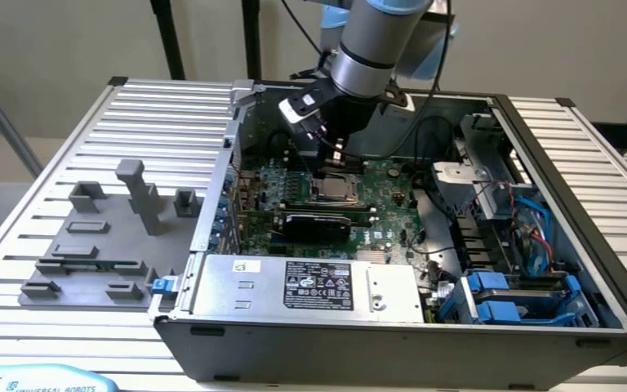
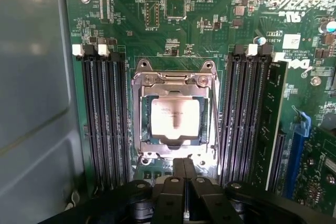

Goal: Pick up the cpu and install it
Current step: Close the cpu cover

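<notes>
Silvery-beige metal is turned upward on the cpu (image 2: 175, 120), which is laid flat inside the socket frame (image 2: 137, 129) on the motherboard (image 2: 157, 19), between two banks of memory slots (image 2: 105, 119). It is judged light, rigid and fragile underneath, with a smooth lid, and is best taken by two opposite rim edges; being square, it has no long axis, and its sides are aligned with the slots. The pincer (image 2: 184, 169) is closed on nothing, just beside the frame.
</notes>
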You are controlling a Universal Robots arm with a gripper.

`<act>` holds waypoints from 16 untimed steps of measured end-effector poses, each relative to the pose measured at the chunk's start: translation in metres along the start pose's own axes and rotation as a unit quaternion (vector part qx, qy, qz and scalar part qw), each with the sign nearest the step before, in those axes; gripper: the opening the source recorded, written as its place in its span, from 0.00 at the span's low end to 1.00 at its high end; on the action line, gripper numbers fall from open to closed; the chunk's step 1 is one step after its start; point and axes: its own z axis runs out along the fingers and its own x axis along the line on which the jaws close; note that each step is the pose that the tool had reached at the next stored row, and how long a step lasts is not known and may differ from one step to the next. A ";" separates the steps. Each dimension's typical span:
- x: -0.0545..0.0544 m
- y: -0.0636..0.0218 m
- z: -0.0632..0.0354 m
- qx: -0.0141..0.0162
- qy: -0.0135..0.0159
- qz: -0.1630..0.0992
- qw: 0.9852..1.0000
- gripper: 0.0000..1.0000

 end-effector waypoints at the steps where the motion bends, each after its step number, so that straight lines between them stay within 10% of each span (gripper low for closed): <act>1: 0.001 0.0001 0.0019 0.000 0.000 0.000 1.000 0.11; 16: 0.002 -0.0034 0.0236 0.000 0.001 0.003 1.000 0.11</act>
